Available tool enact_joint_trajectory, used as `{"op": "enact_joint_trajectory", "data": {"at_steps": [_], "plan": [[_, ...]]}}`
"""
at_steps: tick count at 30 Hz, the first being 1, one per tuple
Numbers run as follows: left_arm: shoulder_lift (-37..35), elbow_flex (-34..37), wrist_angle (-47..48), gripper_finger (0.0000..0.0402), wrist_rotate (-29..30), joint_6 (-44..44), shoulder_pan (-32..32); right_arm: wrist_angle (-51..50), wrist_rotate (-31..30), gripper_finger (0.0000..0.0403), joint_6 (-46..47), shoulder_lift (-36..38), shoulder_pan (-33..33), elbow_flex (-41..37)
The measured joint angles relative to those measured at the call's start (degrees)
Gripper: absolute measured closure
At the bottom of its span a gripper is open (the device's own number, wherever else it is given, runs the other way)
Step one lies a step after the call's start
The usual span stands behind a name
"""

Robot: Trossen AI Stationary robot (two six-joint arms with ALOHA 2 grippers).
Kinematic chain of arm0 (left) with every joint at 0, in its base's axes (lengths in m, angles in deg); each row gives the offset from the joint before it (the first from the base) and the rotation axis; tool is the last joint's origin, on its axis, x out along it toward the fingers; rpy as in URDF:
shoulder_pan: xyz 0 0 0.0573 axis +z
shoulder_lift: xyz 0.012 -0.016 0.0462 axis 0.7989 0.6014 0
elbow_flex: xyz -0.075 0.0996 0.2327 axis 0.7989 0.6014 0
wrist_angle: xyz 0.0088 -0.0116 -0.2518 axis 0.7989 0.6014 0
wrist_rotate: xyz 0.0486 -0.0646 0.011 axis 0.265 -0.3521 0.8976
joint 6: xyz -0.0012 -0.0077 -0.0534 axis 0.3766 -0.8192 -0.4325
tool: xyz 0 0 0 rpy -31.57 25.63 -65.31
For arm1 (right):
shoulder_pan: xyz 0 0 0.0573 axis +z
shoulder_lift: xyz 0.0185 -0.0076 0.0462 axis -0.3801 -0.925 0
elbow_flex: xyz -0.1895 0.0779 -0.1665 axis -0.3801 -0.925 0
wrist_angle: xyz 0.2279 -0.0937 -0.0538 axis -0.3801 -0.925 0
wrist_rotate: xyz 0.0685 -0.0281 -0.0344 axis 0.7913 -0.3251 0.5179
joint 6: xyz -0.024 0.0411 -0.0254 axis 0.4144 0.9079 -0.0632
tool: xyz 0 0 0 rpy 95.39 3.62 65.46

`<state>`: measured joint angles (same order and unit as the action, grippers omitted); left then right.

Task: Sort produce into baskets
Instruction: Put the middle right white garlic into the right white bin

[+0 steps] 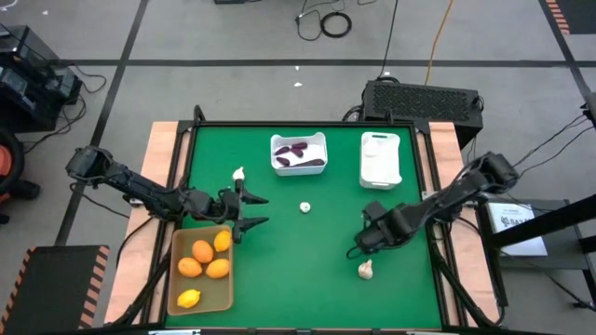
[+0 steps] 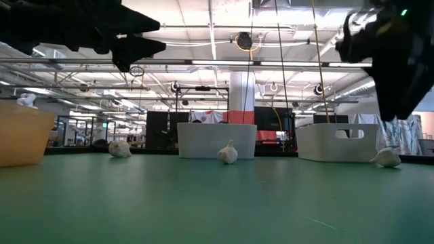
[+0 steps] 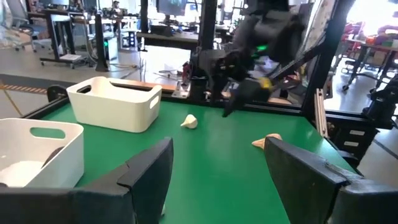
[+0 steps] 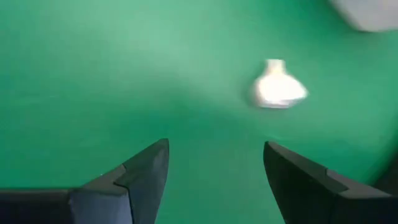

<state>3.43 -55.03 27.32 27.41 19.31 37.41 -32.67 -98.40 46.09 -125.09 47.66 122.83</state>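
Observation:
A tan tray (image 1: 177,244) at the near left holds several orange fruits (image 1: 202,251) and a yellow one (image 1: 189,298). A squarish white bin (image 1: 299,141) at the far middle holds dark purple pieces (image 1: 296,150). A narrower white bin (image 1: 380,177) stands to its right. Three garlic bulbs lie on the green mat: far left (image 1: 238,173), middle (image 1: 304,207), near right (image 1: 366,270). My left gripper (image 1: 255,211) is open and empty by the tray's far right corner, above the mat. My right gripper (image 1: 358,249) is open and empty above the bare mat, beyond the near right bulb; a bulb (image 4: 278,89) shows ahead of its fingers.
Bare green mat lies between the two grippers and along the near edge (image 1: 298,288). Wooden strips and black frame rails (image 1: 438,270) border the mat at left and right. In the low view the bulbs (image 2: 228,153) and the bins (image 2: 338,141) stand in a row across the mat.

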Motion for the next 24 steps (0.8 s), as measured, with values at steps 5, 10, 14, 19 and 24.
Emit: {"op": "enact_joint_trajectory", "data": {"at_steps": [5,10,14,19,24], "plan": [[0.0,0.0,0.04,0.0141,-0.01,-0.32,-0.02,-6.53,0.73,0.0151,-3.24,-0.68,-4.37,-1.8],[0.0,0.0,0.19,0.0141,-0.01,-0.34,-0.02,3.23,3.8,0.0151,-10.93,2.43,-9.64,-9.66],[0.0,0.0,0.66,0.0141,-0.01,-0.32,-0.02,7.22,3.54,0.0151,-13.53,5.0,-12.7,-14.77],[0.0,0.0,1.43,0.0141,0.15,-0.34,0.0,11.98,3.48,0.0151,-14.72,6.93,-14.83,-19.1],[0.0,0.0,1.55,0.0141,0.29,-0.32,0.0,19.61,4.01,0.0152,-17.48,7.14,-15.98,-21.22]]}}
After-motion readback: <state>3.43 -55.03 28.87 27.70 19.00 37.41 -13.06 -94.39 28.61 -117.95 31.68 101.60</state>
